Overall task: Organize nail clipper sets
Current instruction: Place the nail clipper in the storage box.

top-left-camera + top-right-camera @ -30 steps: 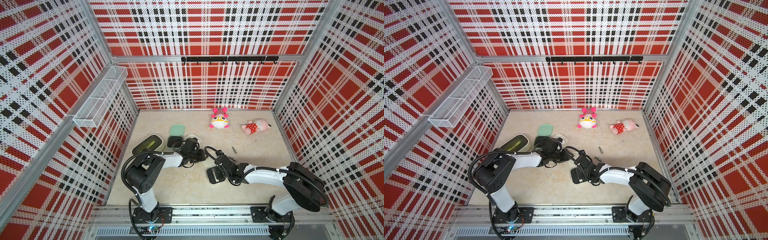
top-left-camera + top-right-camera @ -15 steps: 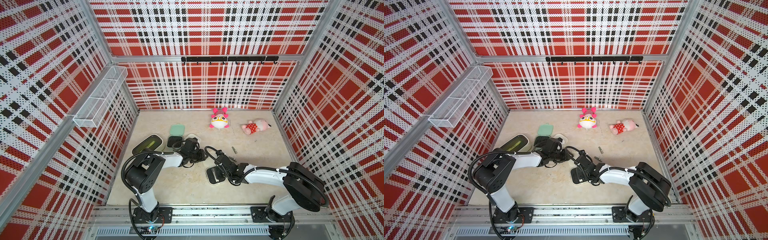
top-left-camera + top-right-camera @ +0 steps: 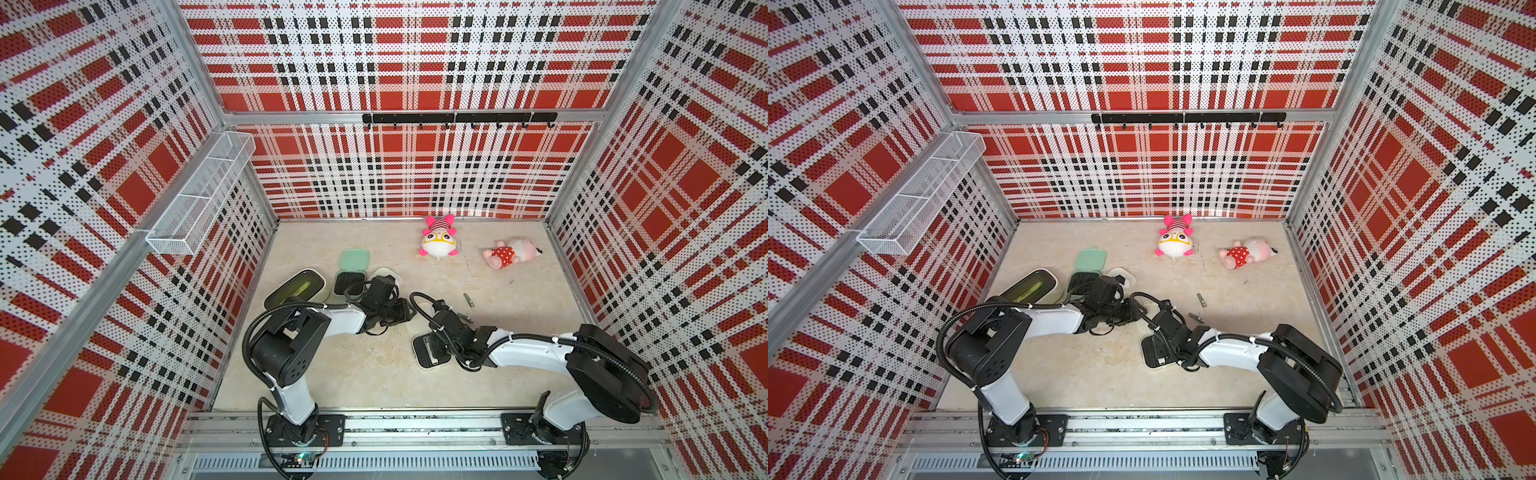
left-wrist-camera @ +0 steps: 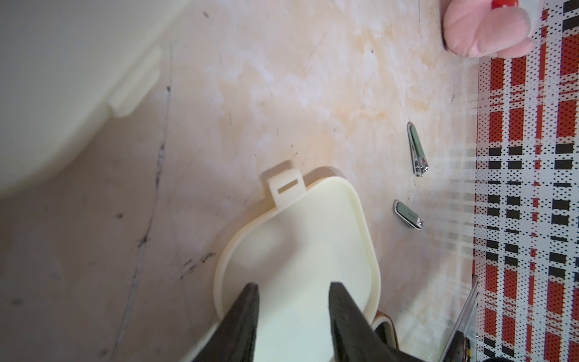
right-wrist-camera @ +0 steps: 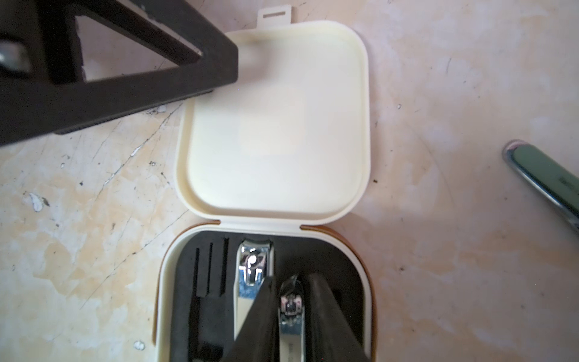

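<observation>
A cream nail clipper case lies open in the middle of the floor, its lid point(image 5: 275, 125) flat and its base point(image 3: 430, 357) holding a black insert. One silver clipper point(image 5: 253, 269) sits in the insert. My right gripper point(image 5: 291, 279) reaches into the base, its fingers barely apart on either side of a second small clipper point(image 5: 291, 310) that rests in the insert. My left gripper point(image 4: 293, 288) is open over the lid point(image 4: 300, 244), one finger point(image 5: 125, 78) on a lid corner. Two loose clippers point(image 3: 468, 300) point(image 3: 465, 318) lie to the right. An open mint case point(image 3: 354, 259) and another cream case point(image 3: 388, 275) lie behind the left arm.
A cream bin with a dark green inside point(image 3: 297, 286) stands by the left wall. Two pink plush toys point(image 3: 438, 241) point(image 3: 511, 252) lie near the back wall. A wire basket point(image 3: 203, 195) hangs on the left wall and a hook rail point(image 3: 457, 118) on the back wall.
</observation>
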`<state>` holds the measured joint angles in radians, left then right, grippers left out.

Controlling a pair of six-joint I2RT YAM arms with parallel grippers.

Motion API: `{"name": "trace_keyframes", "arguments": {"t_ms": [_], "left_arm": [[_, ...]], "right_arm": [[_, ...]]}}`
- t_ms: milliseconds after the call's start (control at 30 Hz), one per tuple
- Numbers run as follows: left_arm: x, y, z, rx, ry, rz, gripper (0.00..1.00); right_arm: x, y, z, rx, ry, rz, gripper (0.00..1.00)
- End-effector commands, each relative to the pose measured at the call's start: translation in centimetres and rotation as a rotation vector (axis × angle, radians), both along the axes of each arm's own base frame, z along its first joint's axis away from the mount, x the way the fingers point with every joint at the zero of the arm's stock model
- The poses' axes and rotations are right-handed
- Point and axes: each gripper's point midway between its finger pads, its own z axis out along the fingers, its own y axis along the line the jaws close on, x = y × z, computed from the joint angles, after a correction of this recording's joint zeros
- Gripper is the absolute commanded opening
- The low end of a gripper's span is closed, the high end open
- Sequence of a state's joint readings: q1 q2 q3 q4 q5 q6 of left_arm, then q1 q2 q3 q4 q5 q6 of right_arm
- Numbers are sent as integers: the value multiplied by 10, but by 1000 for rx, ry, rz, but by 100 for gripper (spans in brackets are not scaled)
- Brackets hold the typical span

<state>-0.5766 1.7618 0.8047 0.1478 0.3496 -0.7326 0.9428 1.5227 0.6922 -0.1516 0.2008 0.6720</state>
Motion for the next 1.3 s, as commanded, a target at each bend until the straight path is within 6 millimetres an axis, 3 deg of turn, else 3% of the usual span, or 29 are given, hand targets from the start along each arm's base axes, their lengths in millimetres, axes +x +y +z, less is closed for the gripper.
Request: {"name": "trace_keyframes", "arguments": {"t_ms": [0, 567, 800, 1267], "left_arm": [[-1, 3, -4, 30, 9, -1, 42], [-1, 3, -3, 29, 7, -2, 42], [-1, 3, -3, 30, 8, -2, 42], [-1, 3, -4, 31, 8, -3, 42]], "right_arm": [[-6, -9, -7, -42, 7, -5, 25], [6, -9, 27, -16, -66, -40, 39], [3, -3, 23, -5, -47, -21, 17], [-3, 2, 7, -1, -3, 0, 7]]}}
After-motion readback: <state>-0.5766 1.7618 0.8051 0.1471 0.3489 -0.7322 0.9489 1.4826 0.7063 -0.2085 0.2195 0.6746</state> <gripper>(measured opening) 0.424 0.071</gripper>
